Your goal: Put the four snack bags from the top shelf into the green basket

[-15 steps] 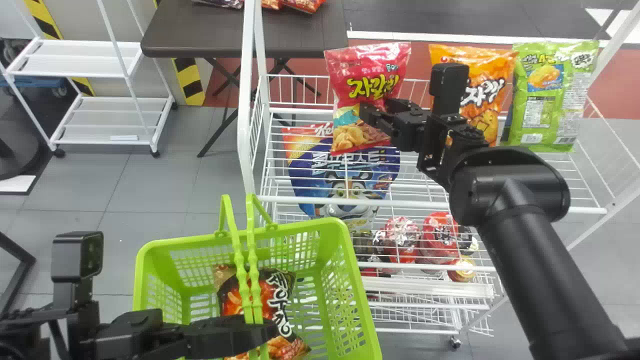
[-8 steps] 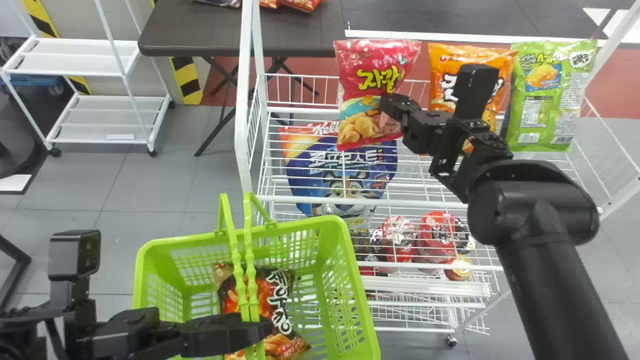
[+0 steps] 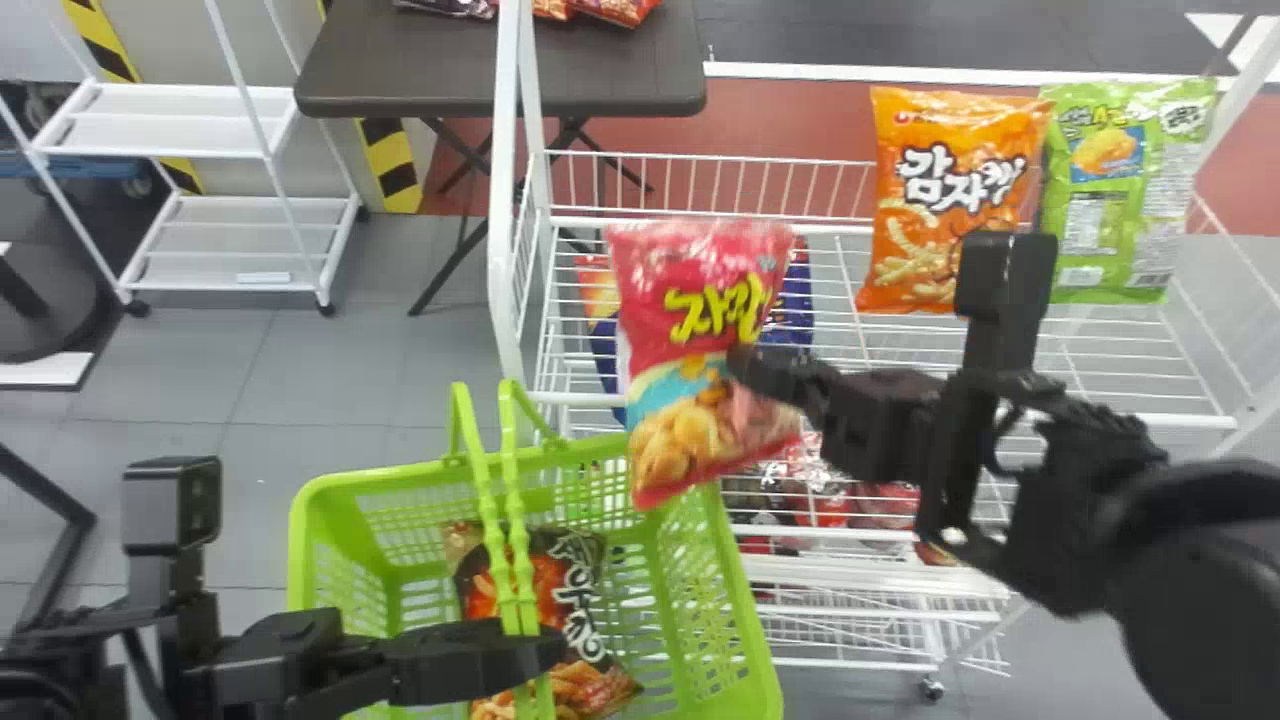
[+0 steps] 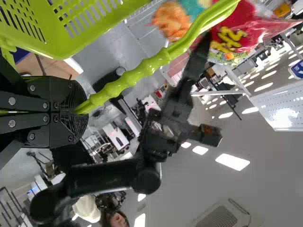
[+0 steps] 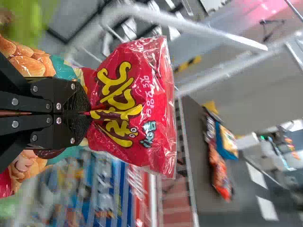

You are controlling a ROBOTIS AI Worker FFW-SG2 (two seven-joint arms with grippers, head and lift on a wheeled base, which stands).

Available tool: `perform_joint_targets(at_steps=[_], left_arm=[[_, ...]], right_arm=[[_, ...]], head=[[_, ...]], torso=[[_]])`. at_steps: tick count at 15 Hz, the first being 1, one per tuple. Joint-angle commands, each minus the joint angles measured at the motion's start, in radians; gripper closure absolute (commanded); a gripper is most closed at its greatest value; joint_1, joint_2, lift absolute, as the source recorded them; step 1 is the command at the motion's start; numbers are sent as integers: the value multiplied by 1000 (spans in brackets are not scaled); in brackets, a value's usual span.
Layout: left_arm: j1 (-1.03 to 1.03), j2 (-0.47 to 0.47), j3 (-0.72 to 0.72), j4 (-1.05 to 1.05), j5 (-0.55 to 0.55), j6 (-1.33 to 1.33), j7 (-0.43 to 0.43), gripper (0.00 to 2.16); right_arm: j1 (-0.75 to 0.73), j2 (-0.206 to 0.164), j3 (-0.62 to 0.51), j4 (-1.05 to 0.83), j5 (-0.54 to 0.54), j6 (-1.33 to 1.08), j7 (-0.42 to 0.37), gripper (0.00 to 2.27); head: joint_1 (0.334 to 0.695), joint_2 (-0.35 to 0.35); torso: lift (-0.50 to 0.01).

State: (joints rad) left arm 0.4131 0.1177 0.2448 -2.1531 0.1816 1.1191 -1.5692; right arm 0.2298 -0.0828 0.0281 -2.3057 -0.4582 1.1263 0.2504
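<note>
So I'm standing here watching, and the right gripper [image 3: 745, 370] is clamped on a shiny pink-red plastic snack bag [image 3: 690, 300] by its right side, up in the air in front of the white wire top shelf [image 3: 1150, 421]. In the head view its bottom edge overlaps the far right corner of the lime green plastic basket [image 3: 380, 479]; can't tell if it touches the rim. There's a decent gap between bag and white metal post [image 3: 505, 250], and a wide one over to the orange snack bag [image 3: 925, 245], which stands right beside a green one [image 3: 1150, 215].

Inside the basket, there's room between the dark brown and red snack bag [image 3: 580, 590] and the right wall. The left gripper [image 3: 545, 650] is pinched on the ridged green handles [image 3: 520, 600], which stand up over that bag.

As for direction, the pink-red one's long axis runs near upright, top end up, bottom edge slanted, lower corner pointing at the basket, printed front facing the robot's head.
</note>
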Motion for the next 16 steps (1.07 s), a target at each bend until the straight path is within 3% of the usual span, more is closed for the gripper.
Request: perform_joint_targets(at_steps=[1, 4, 7, 8, 9, 10, 11, 13, 16], left_arm=[[-1, -1, 1, -1, -1, 0, -11, 2148], [-1, 0, 1, -1, -1, 0, -11, 2148], [-5, 0, -2, 1, -1, -3, -11, 2148], [-7, -1, -4, 1, -1, -3, -11, 2148], [-7, -1, -6, 3, -2, -3, -11, 2148], [-8, -1, -7, 3, -2, -3, -11, 2148], [-8, -1, -9, 3, -2, -3, -11, 2148], [-8, -1, -9, 3, -2, -3, -11, 2148], [-7, 0, -9, 4, -2, 0, -11, 2148]], right_arm=[[71, 0, 7, -81, -99, 100, -7, 2256], [120, -5, 29, -110, -129, 208, -22, 2256], [129, -20, 79, -80, -43, 257, -31, 2250], [115, -23, 95, -66, -2, 287, -30, 1895], [97, -32, 99, -49, 7, 318, -30, 1281], [80, -46, 110, -27, 15, 321, -30, 134], [69, -55, 121, -18, 26, 321, -28, -2], [63, -55, 111, -17, 12, 309, 7, 39], [43, -54, -20, -47, -42, 223, 32, 66]], head=[[695, 68], [695, 149], [695, 184], [695, 191], [695, 188], [695, 181], [695, 173], [695, 158], [695, 159]], torso=[[-4], [-4], [-4], [-4], [-4], [-4], [-4], [-4], [-4]])
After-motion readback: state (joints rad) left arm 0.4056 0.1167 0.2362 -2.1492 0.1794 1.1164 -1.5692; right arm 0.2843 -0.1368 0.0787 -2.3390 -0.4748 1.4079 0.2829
